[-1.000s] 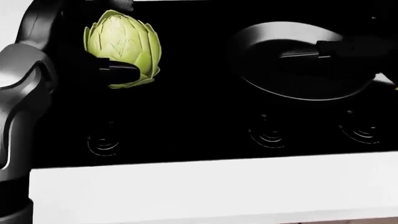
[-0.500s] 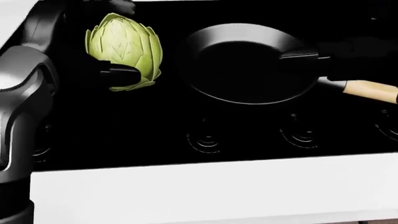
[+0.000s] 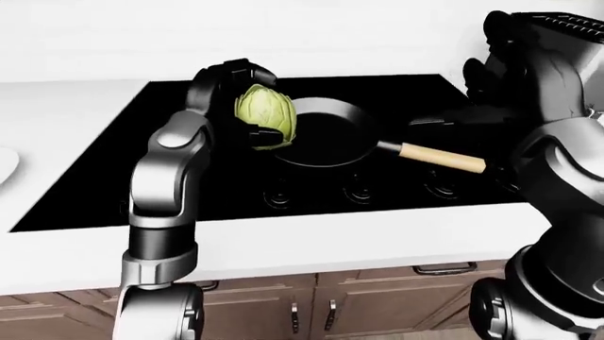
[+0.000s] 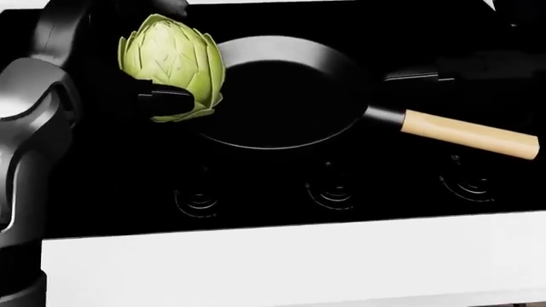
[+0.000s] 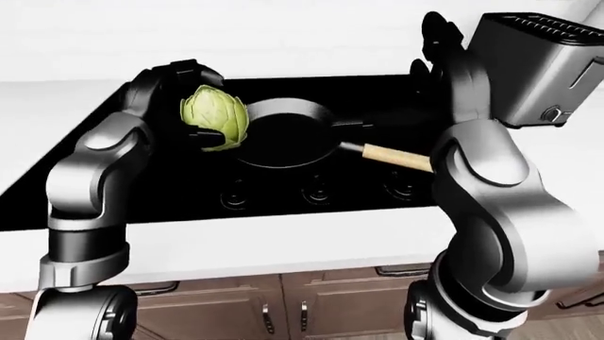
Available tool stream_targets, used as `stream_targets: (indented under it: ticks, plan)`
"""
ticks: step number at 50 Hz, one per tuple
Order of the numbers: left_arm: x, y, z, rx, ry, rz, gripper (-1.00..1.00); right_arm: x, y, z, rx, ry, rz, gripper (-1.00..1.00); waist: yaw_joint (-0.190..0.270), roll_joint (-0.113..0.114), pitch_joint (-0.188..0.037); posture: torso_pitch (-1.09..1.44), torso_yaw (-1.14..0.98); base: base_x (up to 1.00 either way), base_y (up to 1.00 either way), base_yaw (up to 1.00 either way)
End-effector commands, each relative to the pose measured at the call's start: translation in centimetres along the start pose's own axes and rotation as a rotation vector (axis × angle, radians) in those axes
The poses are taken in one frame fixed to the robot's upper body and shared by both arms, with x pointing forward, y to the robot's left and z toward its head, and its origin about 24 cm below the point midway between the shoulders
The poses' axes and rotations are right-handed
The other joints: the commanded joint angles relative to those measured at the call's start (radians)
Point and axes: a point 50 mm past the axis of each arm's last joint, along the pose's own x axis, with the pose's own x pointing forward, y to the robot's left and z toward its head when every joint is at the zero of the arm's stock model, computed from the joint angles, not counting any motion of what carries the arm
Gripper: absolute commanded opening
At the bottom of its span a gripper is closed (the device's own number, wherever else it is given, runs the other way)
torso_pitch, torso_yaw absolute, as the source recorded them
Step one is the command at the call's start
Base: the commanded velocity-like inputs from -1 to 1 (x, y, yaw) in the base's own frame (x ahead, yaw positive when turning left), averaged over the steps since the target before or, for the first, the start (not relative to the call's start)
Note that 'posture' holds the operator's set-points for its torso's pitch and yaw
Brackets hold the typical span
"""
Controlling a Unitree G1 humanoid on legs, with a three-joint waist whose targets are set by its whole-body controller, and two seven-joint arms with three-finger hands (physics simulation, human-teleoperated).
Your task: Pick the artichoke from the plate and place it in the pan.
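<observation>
The green artichoke (image 4: 171, 61) hangs above the black stove, with my left hand (image 4: 160, 96) shut on it from the left and below. It overlaps the left rim of the black pan (image 4: 286, 96) in the head view. The pan rests on the stove (image 3: 122, 163), and its wooden handle (image 4: 469, 134) points to the right. My right hand (image 5: 436, 53) is raised at the right of the pan, open and holding nothing. At the left edge of the left-eye view, a sliver of the white plate (image 3: 6, 164) shows on the counter.
A silver toaster (image 5: 538, 64) stands on the counter to the right of the stove. Touch controls (image 4: 333, 192) line the stove's near strip. The white counter edge (image 4: 290, 256) runs below it, with brown cabinet doors (image 3: 377, 304) underneath.
The whole head view has shifted: pan and stove controls slide left in the picture as the camera moves right. The held artichoke keeps its place in view and now overlaps the pan's left rim.
</observation>
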Motion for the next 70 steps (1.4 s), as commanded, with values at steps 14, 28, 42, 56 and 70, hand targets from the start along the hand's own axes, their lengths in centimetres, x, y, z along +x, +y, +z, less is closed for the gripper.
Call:
stream_targets:
  ticks: [14, 28, 42, 56, 70]
  plan:
    - [-0.5, 1.3, 2.9, 0.01, -0.149, 0.061, -0.77, -0.3, 0.0, 1.4, 0.001, -0.075, 0.003, 1.0, 0.002, 0.021, -0.038, 0.0, 0.0, 0.0, -0.18, 0.0]
    - [-0.6, 1.2, 3.2, 0.007, -0.152, 0.06, -0.8, -0.4, 0.0, 1.6, 0.005, -0.084, 0.003, 1.0, 0.002, -0.037, 0.0, 0.0, 0.0, 0.0, -0.11, 0.0]
    - [-0.5, 1.2, 3.5, 0.006, -0.156, 0.06, -0.8, -0.3, 0.0, 1.5, 0.005, -0.087, 0.003, 1.0, -0.002, -0.012, -0.022, 0.0, 0.0, 0.0, 0.0, 0.0]
    - [0.6, 0.9, 4.4, -0.011, -0.167, 0.061, -0.8, -0.3, -0.1, 1.4, 0.004, -0.086, 0.002, 1.0, 0.006, -0.016, -0.028, 0.0, 0.0, 0.0, 0.0, 0.0]
    - [3.2, -1.0, 6.4, -0.03, -0.181, 0.042, -0.84, -0.3, -0.2, 1.6, 0.003, -0.09, -0.001, 1.0, 0.008, -0.022, -0.026, 0.0, 0.0, 0.0, 0.0, 0.0]
